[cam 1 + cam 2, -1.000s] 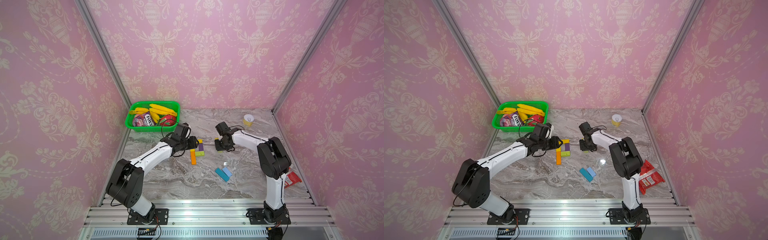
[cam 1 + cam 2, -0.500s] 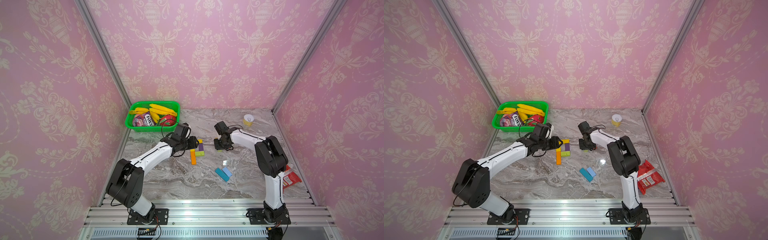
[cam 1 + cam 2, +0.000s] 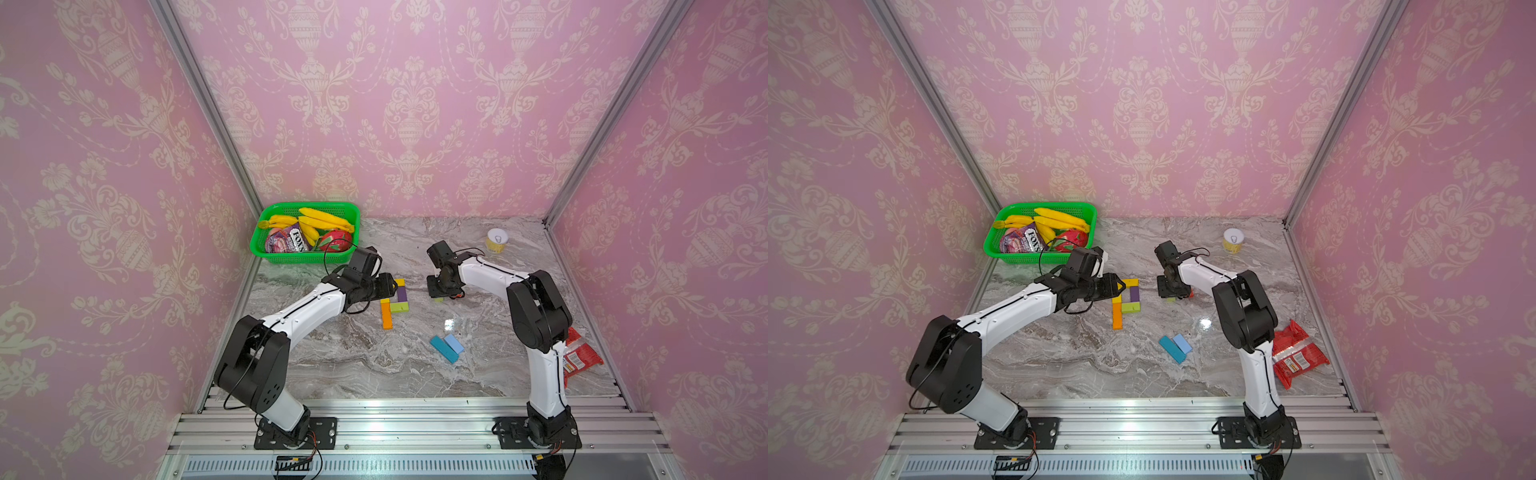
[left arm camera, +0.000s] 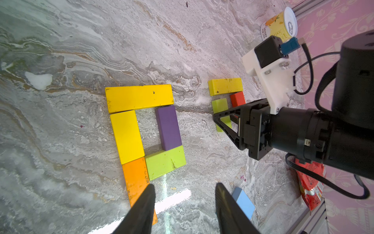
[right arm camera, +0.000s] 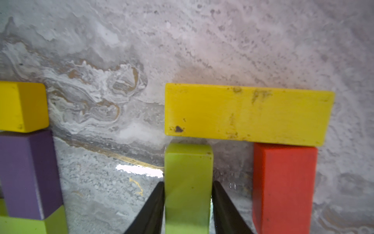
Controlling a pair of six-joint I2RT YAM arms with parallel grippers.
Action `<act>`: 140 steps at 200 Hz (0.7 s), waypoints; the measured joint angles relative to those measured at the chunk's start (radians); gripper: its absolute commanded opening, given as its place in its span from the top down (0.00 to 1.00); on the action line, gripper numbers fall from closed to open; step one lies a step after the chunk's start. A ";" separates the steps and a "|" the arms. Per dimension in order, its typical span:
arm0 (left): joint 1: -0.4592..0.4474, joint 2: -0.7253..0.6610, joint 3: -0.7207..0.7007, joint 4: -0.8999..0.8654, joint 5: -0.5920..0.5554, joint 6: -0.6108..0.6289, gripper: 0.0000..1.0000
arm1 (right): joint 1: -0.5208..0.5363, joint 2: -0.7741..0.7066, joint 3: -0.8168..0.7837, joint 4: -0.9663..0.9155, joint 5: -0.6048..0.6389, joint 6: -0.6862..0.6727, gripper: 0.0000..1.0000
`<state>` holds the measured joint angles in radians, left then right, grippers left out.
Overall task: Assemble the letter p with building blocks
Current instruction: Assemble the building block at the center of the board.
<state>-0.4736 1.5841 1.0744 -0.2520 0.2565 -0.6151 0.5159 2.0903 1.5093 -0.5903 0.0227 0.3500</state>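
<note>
Lime-green slim painted block (image 5: 188, 162): flat on the grey marble counter (image 3: 353, 365), one end butted against the long scuffed yellow block (image 5: 247, 113), with the red block (image 5: 283, 182) parallel just beside it.
Right fingers (image 5: 153, 202): you have them straddling the slim block, close on both long sides. A sliver of light shows along one side, so you cannot tell whether they still pinch.
Just changed: your right arm has crept slightly toward the letter in the last second, while your left arm has held.
Meaning: the slim block looks delivered, so backing off is likely your next move. This trio stands apart from the letter.
Letter: yellow top bar (image 4: 139, 97), short yellow block (image 4: 127, 137), purple block (image 4: 168, 127), broad lime-green block (image 4: 165, 162) closing the bowl, and orange stem block (image 4: 135, 176), each touching its neighbours. It reads as a p already.
Left fingers (image 4: 141, 208): spread wide and empty, over the stem's lower end.
Spares: teal block (image 3: 443, 349) and light-blue block (image 3: 454, 343), touching each other, well apart from the letter.
</note>
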 measured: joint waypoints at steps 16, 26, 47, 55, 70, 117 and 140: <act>0.001 0.002 0.000 0.000 0.000 0.000 0.49 | 0.000 0.000 0.000 0.002 0.001 0.005 0.43; 0.001 0.002 0.000 0.000 0.000 0.000 0.49 | 0.001 0.000 0.000 0.005 0.001 0.007 0.40; 0.000 0.002 0.000 0.000 0.000 0.000 0.49 | 0.002 -0.003 -0.002 0.012 0.000 0.014 0.38; 0.001 0.002 0.000 0.000 0.000 0.000 0.49 | 0.002 -0.008 -0.010 0.018 0.000 0.016 0.38; 0.001 0.002 0.000 0.000 0.000 0.000 0.49 | 0.002 -0.026 -0.025 0.018 0.000 0.020 0.38; 0.000 0.002 0.000 0.002 0.005 0.000 0.50 | 0.002 -0.156 -0.087 0.032 -0.006 0.024 0.40; -0.009 0.004 0.001 0.003 0.014 0.000 0.52 | 0.002 -0.255 -0.135 0.051 -0.010 0.029 0.48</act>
<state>-0.4828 1.5879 1.0752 -0.2485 0.2703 -0.6155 0.5179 1.8355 1.3743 -0.5388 0.0124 0.3786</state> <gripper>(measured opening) 0.492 0.556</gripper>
